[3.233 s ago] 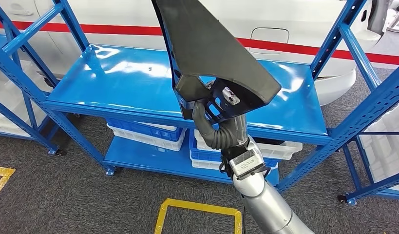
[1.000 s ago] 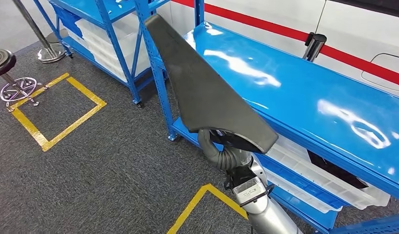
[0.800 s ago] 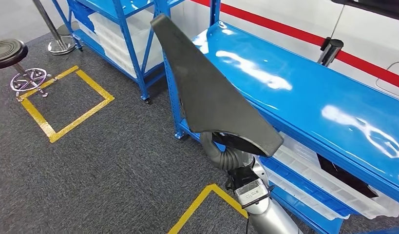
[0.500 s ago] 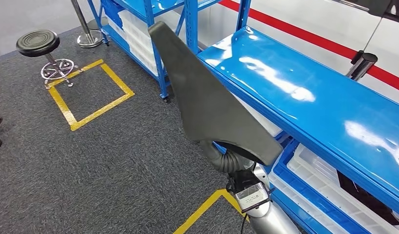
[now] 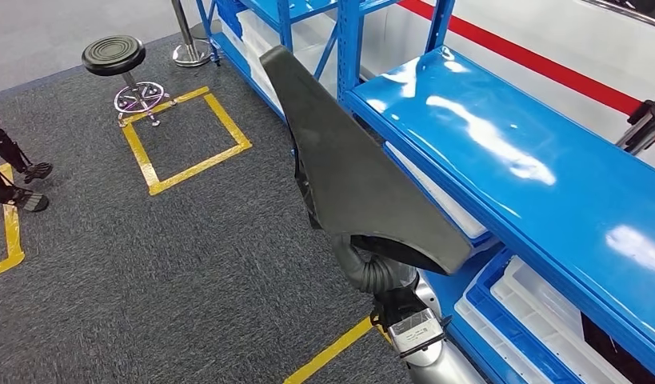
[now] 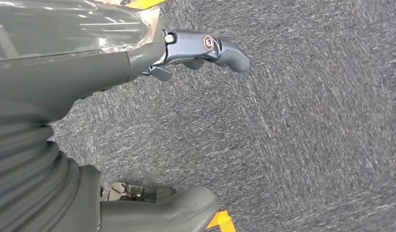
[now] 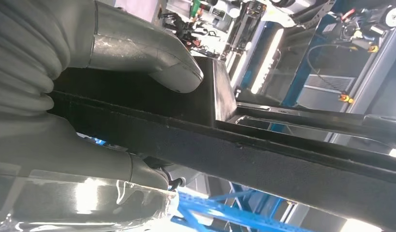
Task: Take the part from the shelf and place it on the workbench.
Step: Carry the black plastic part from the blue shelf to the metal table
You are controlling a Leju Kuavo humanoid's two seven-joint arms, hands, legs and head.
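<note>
part point(image 5: 348, 172) held aloft at its wide end, tapering up away from right robot hand point(image 5: 370, 266) | right robot hand grasped part | left robot hand point(image 6: 138, 58) released, above carpet point(image 5: 148, 264) | blue shelf point(image 5: 532, 168) just beside right robot hand

blue shelf point(image 5: 500, 152); white bins point(image 5: 540, 300) on its lower tier.
</note>
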